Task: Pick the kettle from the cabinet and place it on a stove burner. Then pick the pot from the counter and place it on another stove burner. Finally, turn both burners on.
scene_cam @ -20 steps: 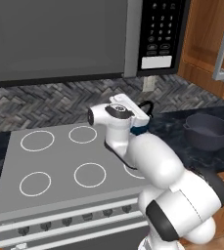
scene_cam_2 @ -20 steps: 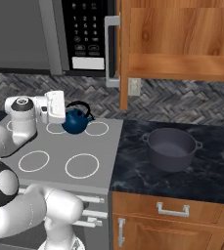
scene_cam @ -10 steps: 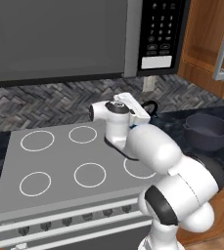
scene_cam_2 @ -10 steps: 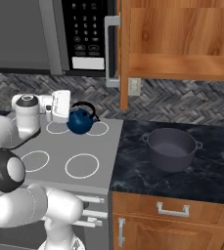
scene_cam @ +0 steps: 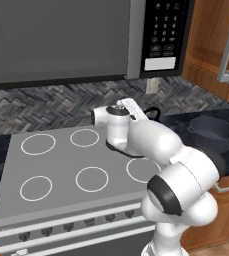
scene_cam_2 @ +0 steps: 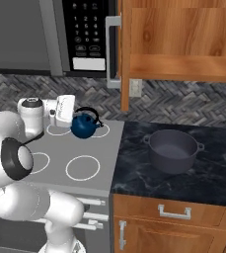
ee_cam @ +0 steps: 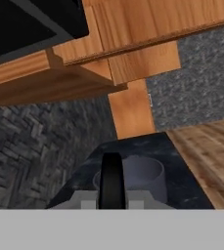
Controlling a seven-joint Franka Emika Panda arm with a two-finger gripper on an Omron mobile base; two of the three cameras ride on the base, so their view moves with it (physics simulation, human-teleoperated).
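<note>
The small dark-blue kettle is at the stove's back right burner, and I cannot tell whether it rests on it. My gripper is shut on its black arched handle, which stands between the fingertips in the hand view. From the left, the arm hides all of the kettle but that arch. The wide dark-grey pot stands apart on the black marble counter, right of the stove. The wooden cabinet above hangs open, its shelf bare.
Other white burner rings mark the grey cooktop, with a row of knobs along its front. The microwave hangs over the stove. The cabinet door with its silver handle juts out above the stove's right edge.
The kettle has moved a little to the right and down toward the back right burner, still in my grip. The arm's elbow has swung with it.
</note>
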